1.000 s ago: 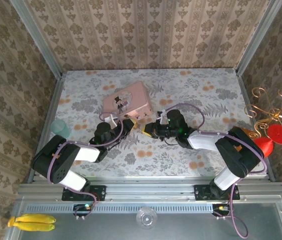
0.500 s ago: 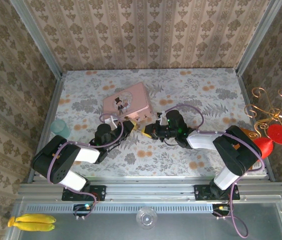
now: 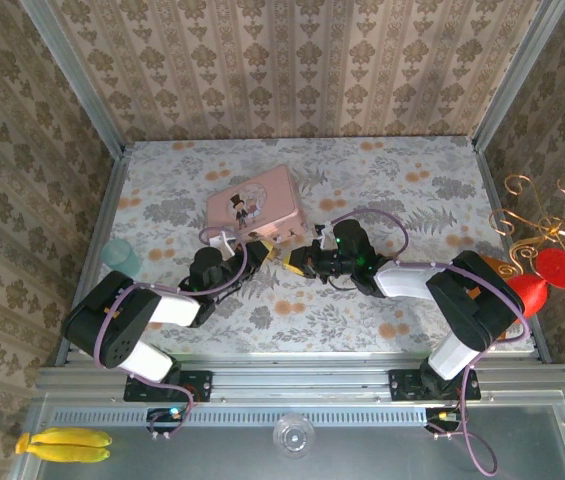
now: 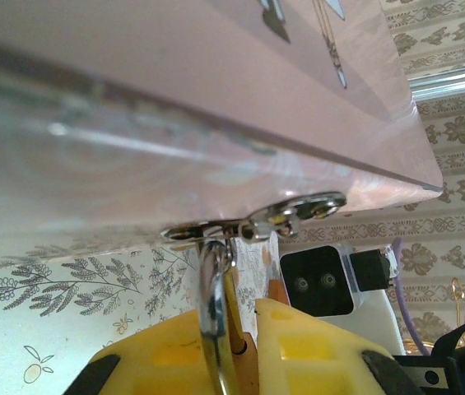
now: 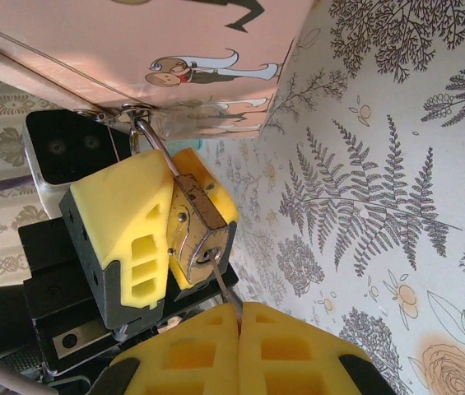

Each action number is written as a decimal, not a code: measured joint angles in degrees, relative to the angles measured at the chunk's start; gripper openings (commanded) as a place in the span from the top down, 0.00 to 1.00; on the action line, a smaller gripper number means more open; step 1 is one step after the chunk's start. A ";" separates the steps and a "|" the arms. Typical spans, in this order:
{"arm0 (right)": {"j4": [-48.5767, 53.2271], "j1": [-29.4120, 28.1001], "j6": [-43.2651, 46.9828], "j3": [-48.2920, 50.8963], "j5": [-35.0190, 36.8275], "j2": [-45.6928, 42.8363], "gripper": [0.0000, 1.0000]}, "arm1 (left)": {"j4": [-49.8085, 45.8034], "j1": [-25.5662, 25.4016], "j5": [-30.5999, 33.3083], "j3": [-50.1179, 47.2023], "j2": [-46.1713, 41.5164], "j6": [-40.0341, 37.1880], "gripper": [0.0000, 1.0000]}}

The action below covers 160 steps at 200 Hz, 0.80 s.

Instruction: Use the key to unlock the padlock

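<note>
Gripping, left: left gripper [image 4: 230,350] clamped on the padlock [image 5: 192,226], yellow fingers [image 5: 125,222] either side of its brass body.
Gripping, right: right gripper [image 5: 239,333] pinched shut on the key [image 5: 224,284]; I see its thin shaft meeting the keyhole in the padlock's end face.
Hook-up: shackle [image 4: 212,288] threaded through the hasp [image 4: 257,224] of the pink tin [image 3: 252,205].
Spot: I place all this at the tin's near edge, middle of the table [image 3: 412,190].
</note>
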<state>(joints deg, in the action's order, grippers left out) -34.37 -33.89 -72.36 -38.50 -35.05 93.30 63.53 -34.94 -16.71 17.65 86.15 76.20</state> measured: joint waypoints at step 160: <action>-4.04 0.96 -2.71 0.00 -1.42 0.00 1.00 | -0.09 -0.83 -0.48 1.14 -1.70 -2.08 0.98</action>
<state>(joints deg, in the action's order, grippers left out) -38.41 -32.93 -75.07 -38.50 -36.47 93.30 63.44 -35.77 -17.19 18.79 84.44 74.13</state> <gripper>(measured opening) 0.067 0.135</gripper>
